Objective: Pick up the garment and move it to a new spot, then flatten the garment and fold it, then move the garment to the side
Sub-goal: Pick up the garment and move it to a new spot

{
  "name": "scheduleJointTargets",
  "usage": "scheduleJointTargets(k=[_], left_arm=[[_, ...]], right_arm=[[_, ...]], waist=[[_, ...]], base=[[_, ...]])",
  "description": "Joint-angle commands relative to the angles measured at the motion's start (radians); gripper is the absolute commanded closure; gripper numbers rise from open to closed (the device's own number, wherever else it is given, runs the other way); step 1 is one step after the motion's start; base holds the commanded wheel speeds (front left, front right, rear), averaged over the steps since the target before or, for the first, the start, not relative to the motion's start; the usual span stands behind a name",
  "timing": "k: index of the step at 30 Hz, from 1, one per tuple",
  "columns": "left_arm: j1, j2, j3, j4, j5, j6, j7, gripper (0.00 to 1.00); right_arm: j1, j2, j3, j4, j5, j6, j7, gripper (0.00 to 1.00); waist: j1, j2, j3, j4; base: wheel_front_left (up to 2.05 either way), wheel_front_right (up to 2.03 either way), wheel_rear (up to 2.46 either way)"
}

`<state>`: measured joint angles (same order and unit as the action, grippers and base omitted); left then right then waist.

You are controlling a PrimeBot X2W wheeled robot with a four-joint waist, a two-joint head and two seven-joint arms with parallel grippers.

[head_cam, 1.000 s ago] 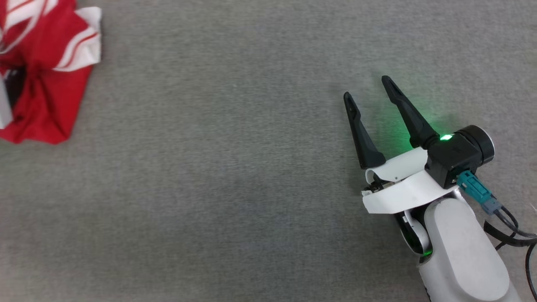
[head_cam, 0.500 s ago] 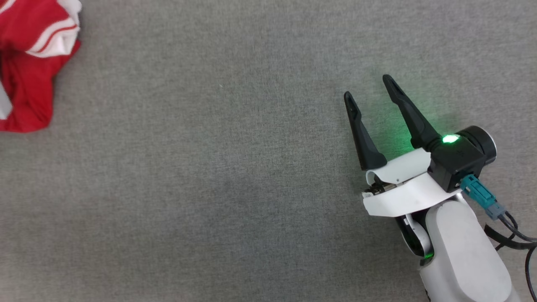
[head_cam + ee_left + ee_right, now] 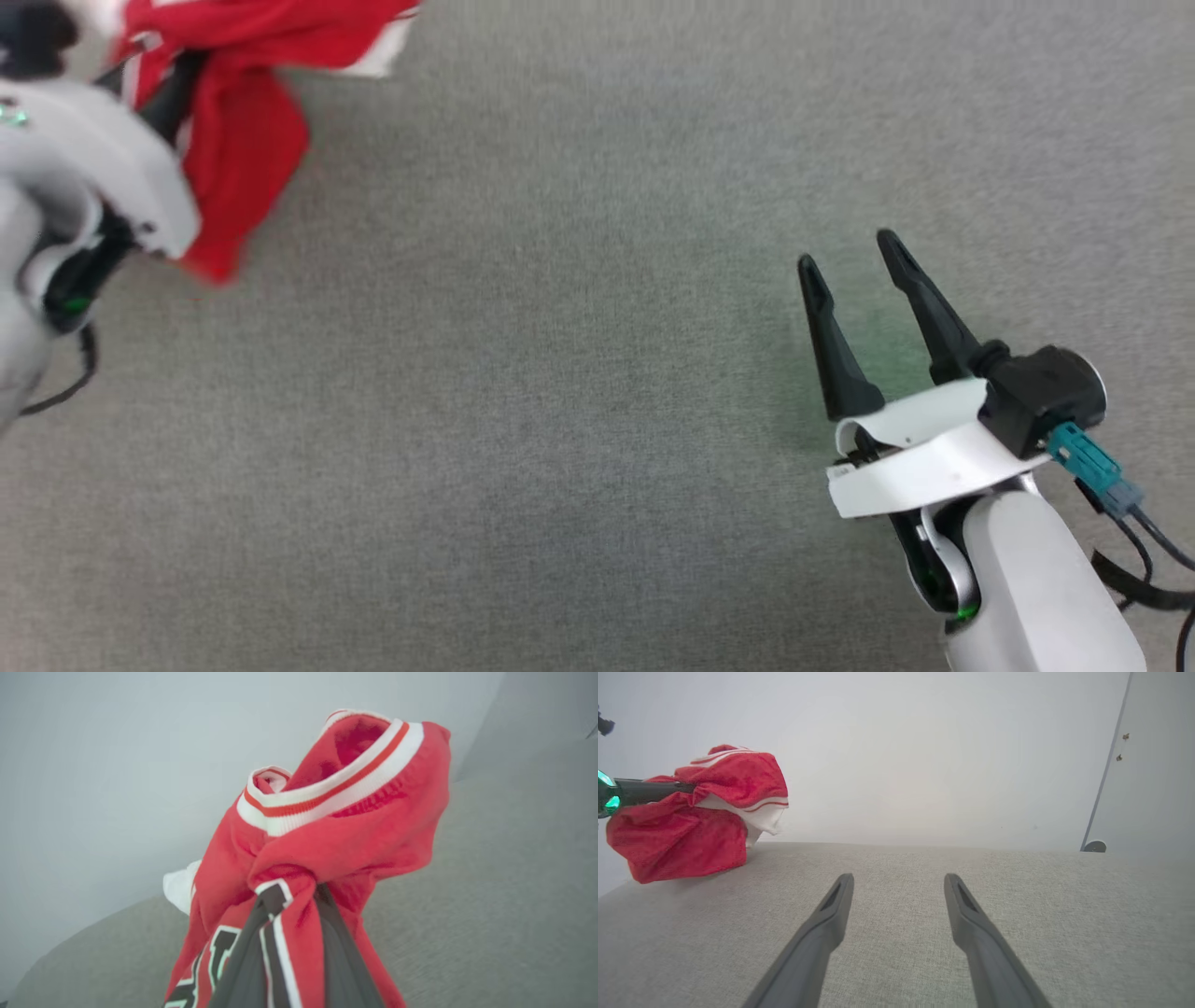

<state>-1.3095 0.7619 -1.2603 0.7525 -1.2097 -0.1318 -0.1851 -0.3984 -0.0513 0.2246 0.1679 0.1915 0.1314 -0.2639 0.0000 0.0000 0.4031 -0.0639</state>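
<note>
Garment (image 3: 345,840) in tight pinch of left hand (image 3: 298,895)

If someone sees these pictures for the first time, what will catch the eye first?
The red garment, bunched up with its white-and-red striped trim showing, stands out at the upper left of the head view, clamped in the left hand. At the lower right, the right hand is over the plain grey surface, open and holding nothing.
</note>
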Motion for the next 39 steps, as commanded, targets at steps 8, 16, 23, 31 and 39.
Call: scheduleJointTargets(k=[8,16,23,31,39], left_arm=[[-0.094,-0.058,-0.014,-0.184,-0.033,0.002,0.026,1.00],[-0.130,-0.195,-0.017,-0.306,-0.159,0.002,0.086,1.00],[-0.134,-0.337,-0.018,-0.354,-0.216,0.002,0.122,1.00],[-0.077,-0.364,-0.005,-0.301,-0.295,0.002,0.104,1.00],[0.029,-0.266,-0.019,-0.133,-0.194,0.002,0.202,1.00]], right_arm=[[0.062,0.001,-0.051,-0.029,0.055,-0.001,-0.001,0.00],[0.085,0.001,-0.077,-0.054,0.112,-0.001,-0.001,0.00],[0.091,0.001,-0.079,-0.076,0.164,-0.001,-0.001,0.00],[0.088,0.001,-0.072,-0.094,0.205,-0.001,-0.001,0.00],[0.102,0.002,-0.093,-0.108,0.208,-0.001,-0.001,0.00]], waist=[[0.0000,0.0000,-0.064,-0.082],[0.0000,0.0000,-0.058,-0.161],[0.0000,0.0000,-0.028,-0.233],[0.0000,0.0000,0.000,-0.310],[0.0000,0.0000,0.009,-0.347]], base=[[0.00,0.00,0.00],[0.00,0.00,0.00],[0.00,0.00,0.00],[0.00,0.00,0.00],[0.00,0.00,0.00]])
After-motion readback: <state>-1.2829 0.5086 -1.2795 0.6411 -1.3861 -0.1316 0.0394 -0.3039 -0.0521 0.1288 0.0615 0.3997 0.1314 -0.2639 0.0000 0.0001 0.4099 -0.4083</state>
